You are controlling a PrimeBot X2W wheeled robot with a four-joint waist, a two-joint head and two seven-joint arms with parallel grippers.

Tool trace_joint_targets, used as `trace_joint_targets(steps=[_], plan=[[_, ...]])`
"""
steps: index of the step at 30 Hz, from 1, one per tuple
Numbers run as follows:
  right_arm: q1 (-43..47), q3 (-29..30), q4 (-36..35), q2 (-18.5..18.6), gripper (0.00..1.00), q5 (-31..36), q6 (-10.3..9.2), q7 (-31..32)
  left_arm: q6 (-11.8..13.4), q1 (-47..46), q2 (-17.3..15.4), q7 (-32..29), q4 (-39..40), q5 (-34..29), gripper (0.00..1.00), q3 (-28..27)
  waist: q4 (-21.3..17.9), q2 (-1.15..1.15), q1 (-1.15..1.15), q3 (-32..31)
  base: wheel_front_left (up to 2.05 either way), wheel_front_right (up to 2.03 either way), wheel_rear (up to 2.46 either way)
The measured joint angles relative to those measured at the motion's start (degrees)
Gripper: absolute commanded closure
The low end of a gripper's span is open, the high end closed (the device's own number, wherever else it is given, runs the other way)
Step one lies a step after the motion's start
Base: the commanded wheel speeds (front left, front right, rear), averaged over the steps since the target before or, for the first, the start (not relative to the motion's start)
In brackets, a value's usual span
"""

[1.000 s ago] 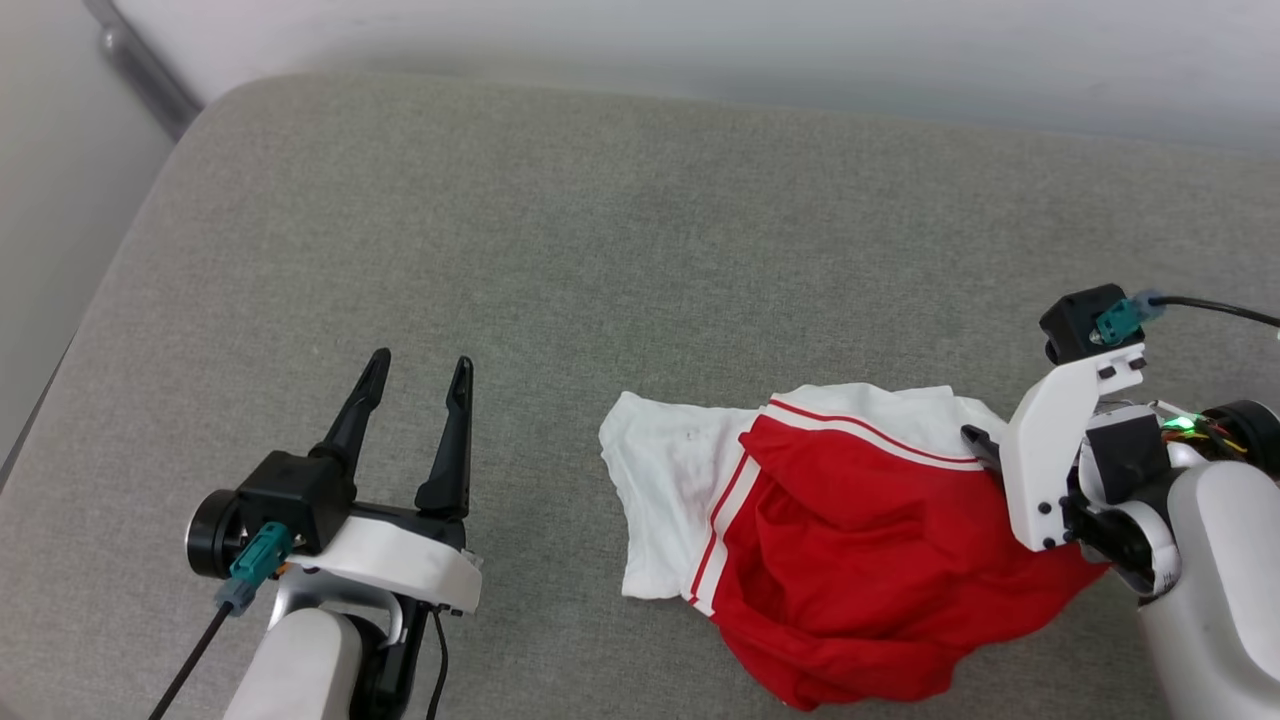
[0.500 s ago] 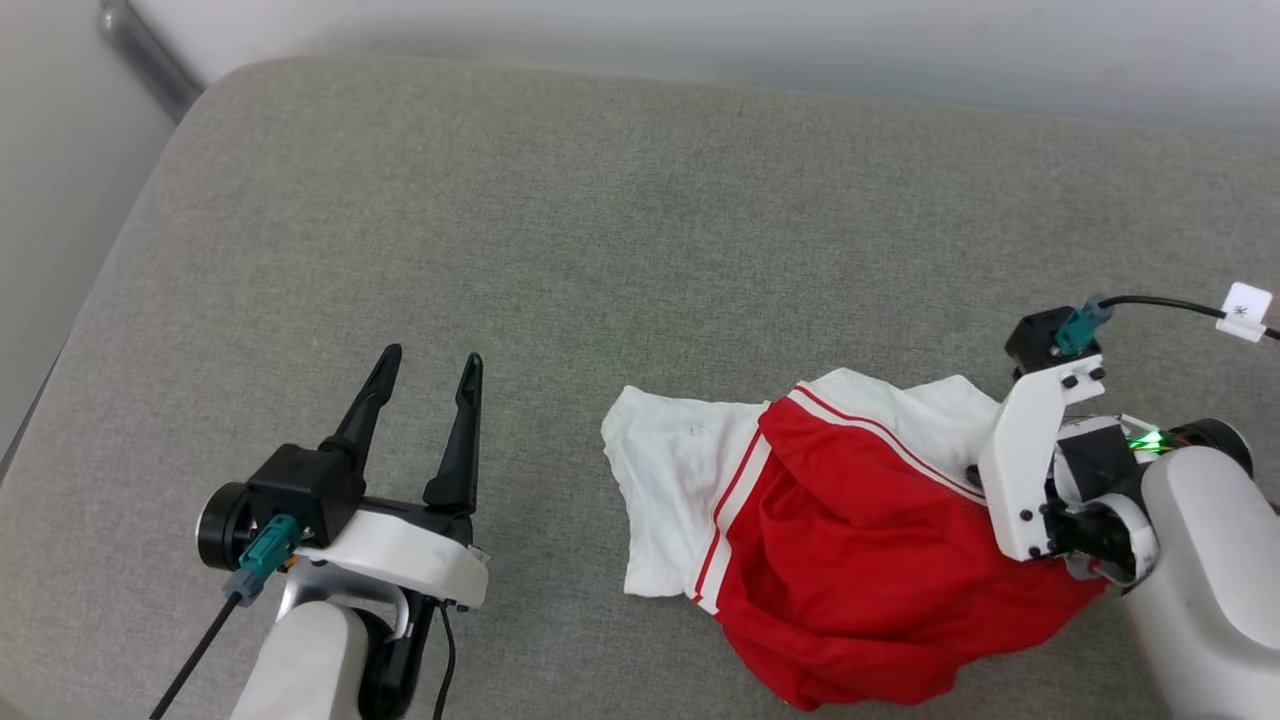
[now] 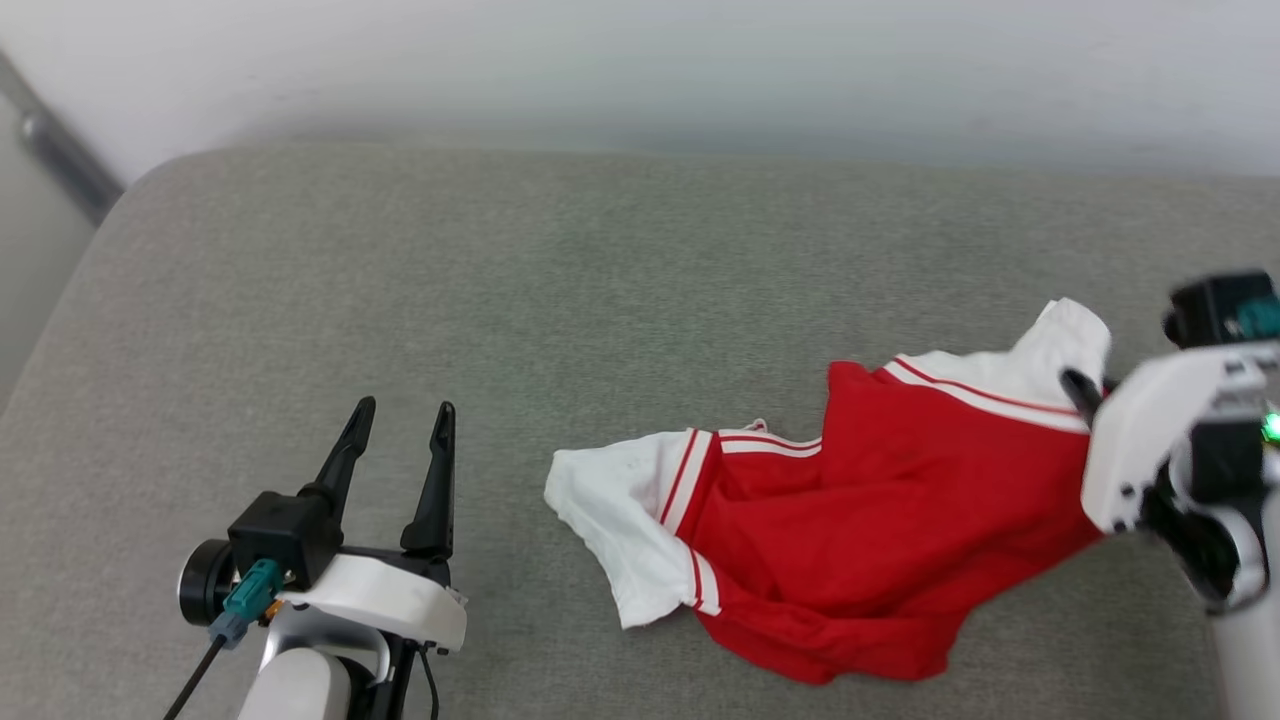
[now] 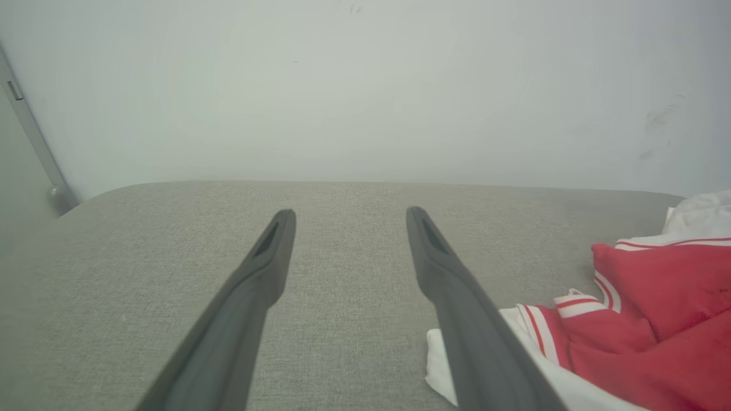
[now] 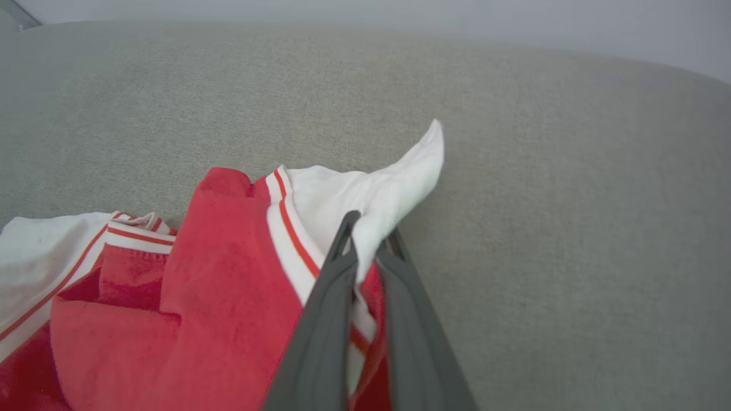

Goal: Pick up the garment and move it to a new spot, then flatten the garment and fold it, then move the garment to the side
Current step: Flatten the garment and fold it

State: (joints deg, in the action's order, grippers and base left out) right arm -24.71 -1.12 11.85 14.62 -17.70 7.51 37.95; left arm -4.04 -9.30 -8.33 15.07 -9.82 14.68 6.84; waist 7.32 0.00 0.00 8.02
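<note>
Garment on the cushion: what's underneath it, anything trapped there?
Grey cushion shows all around the garment, which lies crumpled on it. The right gripper is shut on its white sleeve. What lies beneath the red folds is covered and cannot be seen.

At the lower left of the head view we see our left gripper [image 3: 405,403]. It has two long, dark, tapering fingers [image 4: 251,297], each with a slot near the tip, set on a black boxy block [image 3: 285,535]. A black round cap [image 3: 197,595] sits at that block's left. Below it, a teal plug [image 3: 250,590] feeds a thin black cable [image 3: 190,675] running to the bottom edge. Behind lies a curved white shell [image 3: 375,600] over a pale grey forearm [image 3: 285,695].

In the right wrist view our right gripper [image 5: 371,228] shows the same dark slotted fingers. At the right edge of the head view, blurred, we see its white angular bracket [image 3: 1150,440] with small dark screw heads [image 3: 1126,491]. There is also a second black block [image 3: 1215,305] and a small green light [image 3: 1272,428].
</note>
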Motion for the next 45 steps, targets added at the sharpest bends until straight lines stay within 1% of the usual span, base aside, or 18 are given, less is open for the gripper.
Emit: trace_joint_targets(steps=[5, 8, 11, 13, 14, 15, 18, 22, 27, 32, 36, 39, 42, 45], plan=[[12.13, 9.38, -5.90, -4.35, 1.00, 3.42, -0.01, -0.04, 0.19, 1.27, -0.14, 0.00, 0.41, 0.02, 0.00, -0.42, -2.72, 0.00, 0.00, -0.90, 0.00, 0.00, 0.00], [19.31, 13.45, -8.49, -8.10, 1.00, 4.49, -0.01, 0.43, 0.25, 1.76, -0.36, 0.00, 0.43, 0.03, 0.00, -0.52, -3.63, 0.00, 0.00, -0.91, 0.00, 0.00, 0.00], [25.61, 16.35, -8.99, -10.26, 1.00, 5.28, -0.01, 0.41, 0.35, 1.88, -0.71, 0.00, 0.40, 0.12, 0.00, -0.63, -3.89, 0.00, 0.00, -0.83, 0.00, 0.00, 0.00], [28.74, 17.13, -8.53, -11.13, 0.90, 4.75, -0.01, 0.37, 0.51, 2.01, -0.79, 0.00, 0.40, 0.18, 0.00, -0.66, -3.92, 0.00, 0.00, -0.93, 0.00, 0.00, 0.00], [29.64, 17.14, -8.34, -11.34, 0.50, 4.58, -0.01, -0.04, 0.53, 2.09, -0.87, 0.00, 0.40, 0.18, 0.00, -0.67, -3.95, 0.00, 0.00, -1.00, 0.00, 0.00, 0.00], [30.14, 17.08, -8.22, -11.44, 0.00, 4.20, -0.01, -0.55, 0.57, 2.22, -0.93, 0.00, 0.38, 0.18, 0.00, -0.66, -3.98, 0.00, 0.00, -1.13, 0.00, 0.00, 0.00], [30.49, 17.10, -8.61, -11.60, 0.00, 3.98, -0.01, -5.41, 0.87, 2.92, -1.10, -0.03, 0.30, 0.21, 0.00, -0.73, -4.11, 0.00, 0.00, -1.61, 0.00, 0.00, 0.00], [29.73, 17.51, -9.15, -11.66, 0.00, 3.96, -0.01, -14.73, 1.33, 4.09, -1.27, -0.60, 0.18, 0.63, 0.00, -0.77, -4.22, 0.00, 0.00, -2.66, 0.00, 0.00, 0.00], [27.65, 17.66, -10.00, -11.67, 0.00, 7.22, -0.01, -25.48, 1.62, 5.55, -1.69, -1.07, 0.08, 0.77, 0.00, -0.77, -4.00, 0.00, 0.00, -4.34, 0.00, 0.00, 0.00], [26.24, 14.24, -11.50, -11.68, 0.00, 9.95, -0.01, -33.37, 2.16, 6.25, -2.25, -1.67, 0.07, 0.77, 0.00, -0.81, -3.72, 0.00, 0.00, -5.92, 0.00, 0.00, 0.00], [26.26, 10.62, -14.33, -11.69, 0.00, 11.47, -0.01, -36.05, 2.75, 6.67, -2.71, -2.56, 0.24, 0.67, 0.00, -0.74, -3.75, 0.00, -0.01, -7.01, 0.00, 0.00, 0.00], [26.98, 8.31, -16.47, -11.72, 0.00, 12.30, 0.00, -35.77, 2.74, 6.71, -3.25, -4.50, 0.59, 0.65, 0.00, -0.24, -4.07, 0.00, -0.01, -7.53, 0.00, 0.00, 0.00], [28.14, 6.71, -18.50, -11.70, 0.00, 12.14, -0.01, -34.96, 1.99, 6.33, -3.92, -7.92, 1.24, 0.70, 0.00, 0.66, -4.44, 0.00, -0.01, -7.64, 0.00, 0.00, 0.00], [28.85, 5.15, -20.19, -11.72, 0.00, 11.96, 0.00, -34.20, 0.53, 4.05, -4.98, -13.73, 2.04, 0.81, 0.00, 2.74, -5.11, 0.00, -0.01, -7.18, 0.00, 0.00, 0.00]])
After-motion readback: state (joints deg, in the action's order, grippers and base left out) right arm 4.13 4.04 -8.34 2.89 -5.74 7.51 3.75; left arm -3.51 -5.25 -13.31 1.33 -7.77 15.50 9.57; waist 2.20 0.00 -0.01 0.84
